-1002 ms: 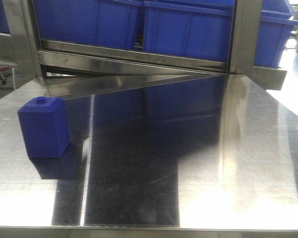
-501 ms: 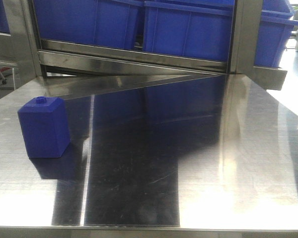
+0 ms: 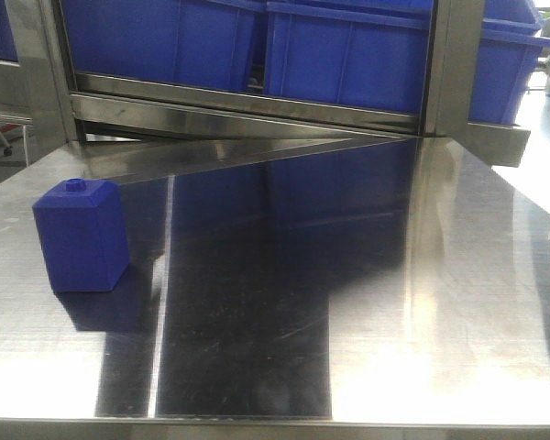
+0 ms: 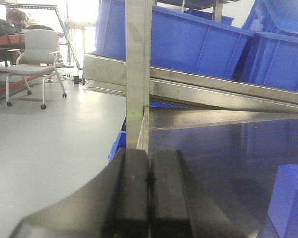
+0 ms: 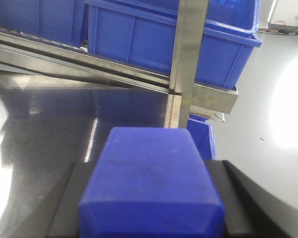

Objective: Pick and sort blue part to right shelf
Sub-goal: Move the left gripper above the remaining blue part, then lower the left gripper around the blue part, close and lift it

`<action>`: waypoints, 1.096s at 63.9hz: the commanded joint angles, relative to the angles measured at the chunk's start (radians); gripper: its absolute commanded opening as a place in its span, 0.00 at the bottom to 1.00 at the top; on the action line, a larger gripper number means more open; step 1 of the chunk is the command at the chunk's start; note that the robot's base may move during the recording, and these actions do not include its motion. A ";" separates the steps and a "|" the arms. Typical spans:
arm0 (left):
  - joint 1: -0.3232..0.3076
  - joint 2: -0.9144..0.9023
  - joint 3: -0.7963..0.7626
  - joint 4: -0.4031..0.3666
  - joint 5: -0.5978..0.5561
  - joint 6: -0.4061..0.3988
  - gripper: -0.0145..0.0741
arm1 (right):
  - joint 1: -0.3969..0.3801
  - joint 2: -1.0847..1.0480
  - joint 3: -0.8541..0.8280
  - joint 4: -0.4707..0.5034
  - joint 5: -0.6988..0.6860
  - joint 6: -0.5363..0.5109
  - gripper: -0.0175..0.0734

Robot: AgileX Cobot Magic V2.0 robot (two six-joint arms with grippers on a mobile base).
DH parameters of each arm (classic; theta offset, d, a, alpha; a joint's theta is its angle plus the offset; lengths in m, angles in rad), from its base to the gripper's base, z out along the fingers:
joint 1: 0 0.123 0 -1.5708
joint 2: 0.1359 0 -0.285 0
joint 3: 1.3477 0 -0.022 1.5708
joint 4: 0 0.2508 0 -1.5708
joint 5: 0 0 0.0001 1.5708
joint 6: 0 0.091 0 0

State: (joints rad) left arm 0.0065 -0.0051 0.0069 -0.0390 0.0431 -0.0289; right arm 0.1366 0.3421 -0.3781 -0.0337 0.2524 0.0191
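Nothing has budged since a second ago: the stubby blue block (image 3: 81, 236) sits upright by the table's (image 3: 394, 321) left edge. Over near the table's right edge, the blue part (image 5: 149, 173) is pinched between the right gripper's (image 5: 151, 208) fingers (image 5: 64, 210), long axis seemingly running away from the wrist toward the shelf (image 5: 188, 59) post. Its knob is hidden, so can't tell which end leads, and the left gripper (image 4: 149, 183) is squeezed closed on nothing.

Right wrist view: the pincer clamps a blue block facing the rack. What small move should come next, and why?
Probably lift it and ease forward toward the right shelf. The right pincer grips the blue part squarely, and the blue bin lies ahead, beyond a steel rail that the part seems to need to clear.
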 commanded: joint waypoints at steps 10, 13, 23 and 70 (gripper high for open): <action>-0.004 -0.024 0.023 -0.007 -0.078 -0.010 0.31 | -0.004 0.006 -0.029 -0.011 -0.093 -0.006 0.65; -0.011 -0.024 0.018 -0.009 -0.069 -0.025 0.31 | -0.004 0.006 -0.029 -0.011 -0.093 -0.006 0.65; -0.044 0.000 -0.087 -0.006 0.111 -0.172 0.31 | -0.004 0.006 -0.029 -0.011 -0.093 -0.006 0.65; -0.416 0.630 -0.521 0.181 0.274 -0.240 0.88 | -0.004 0.006 -0.029 -0.011 -0.093 -0.006 0.65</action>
State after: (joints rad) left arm -0.3771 0.5593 -0.4387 0.1292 0.3966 -0.2395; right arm 0.1366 0.3421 -0.3781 -0.0354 0.2524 0.0191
